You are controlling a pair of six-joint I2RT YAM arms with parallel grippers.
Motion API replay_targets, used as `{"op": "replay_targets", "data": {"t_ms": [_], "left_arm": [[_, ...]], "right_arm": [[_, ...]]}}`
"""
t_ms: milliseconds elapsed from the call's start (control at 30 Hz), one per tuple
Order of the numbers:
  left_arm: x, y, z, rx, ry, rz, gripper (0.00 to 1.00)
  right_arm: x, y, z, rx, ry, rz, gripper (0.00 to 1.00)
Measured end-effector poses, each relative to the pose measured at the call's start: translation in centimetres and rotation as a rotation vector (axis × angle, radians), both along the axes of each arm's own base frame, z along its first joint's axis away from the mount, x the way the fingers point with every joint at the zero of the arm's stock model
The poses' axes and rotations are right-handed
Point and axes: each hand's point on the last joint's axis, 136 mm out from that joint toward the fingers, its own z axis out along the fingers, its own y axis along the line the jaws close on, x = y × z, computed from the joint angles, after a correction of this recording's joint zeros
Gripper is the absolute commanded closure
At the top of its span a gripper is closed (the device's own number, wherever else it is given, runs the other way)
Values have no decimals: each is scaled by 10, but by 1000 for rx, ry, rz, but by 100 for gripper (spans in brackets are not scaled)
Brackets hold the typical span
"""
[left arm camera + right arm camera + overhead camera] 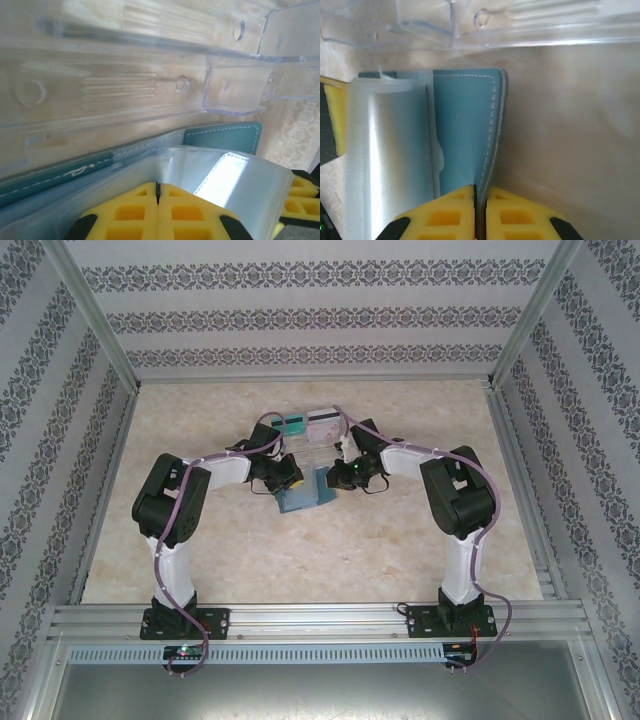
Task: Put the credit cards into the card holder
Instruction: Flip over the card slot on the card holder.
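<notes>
The teal-blue card holder (305, 496) lies open mid-table between both grippers. My left gripper (283, 478) is at its left side. In the left wrist view its yellow fingertips (158, 186) are pressed together on the grey pocket leaves of the card holder (225, 137). My right gripper (344, 476) is at the holder's right side, closing (475, 189) on the stitched edge of the card holder's teal cover (465, 125). The pocket leaves bulge up between the two. A teal credit card (293, 424) and a white one with a dark stripe (323, 415) lie behind.
A clear plastic tray (316, 448) stands just behind the holder, close above both grippers (150, 75) (520, 30). Aluminium rails and patterned walls bound the table on three sides. The left gripper's yellow finger (334, 115) shows beside the pockets.
</notes>
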Motion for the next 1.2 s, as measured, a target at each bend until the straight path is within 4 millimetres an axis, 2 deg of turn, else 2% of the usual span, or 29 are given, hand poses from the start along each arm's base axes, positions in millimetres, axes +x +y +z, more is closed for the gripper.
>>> {"op": "replay_targets", "data": {"t_ms": [167, 433, 600, 733, 800, 900, 1000, 1133, 1200], "left_arm": [[1, -7, 4, 2, 6, -14, 100], [2, -34, 23, -27, -28, -70, 100], [-1, -39, 22, -28, -23, -81, 100], [-4, -38, 6, -18, 12, -77, 100], [-7, -39, 0, -12, 25, -81, 100], [-9, -41, -2, -10, 31, -88, 100], [-10, -42, -2, -10, 31, -89, 100], [-10, -41, -3, -9, 32, -89, 100], [-10, -41, -4, -9, 32, -89, 100]], "right_arm": [[-1, 2, 0, 1, -2, 5, 92], [0, 2, -1, 4, -2, 5, 91], [0, 5, -3, 14, 6, 2, 89], [0, 6, -1, 25, 9, 4, 77], [-1, 6, -2, 32, 14, 3, 67], [-3, 3, -1, 37, 24, -8, 64], [-3, -5, 10, 38, 16, -23, 64], [5, -17, 47, 54, -55, -45, 64], [7, -15, 65, 74, -90, -41, 66]]}}
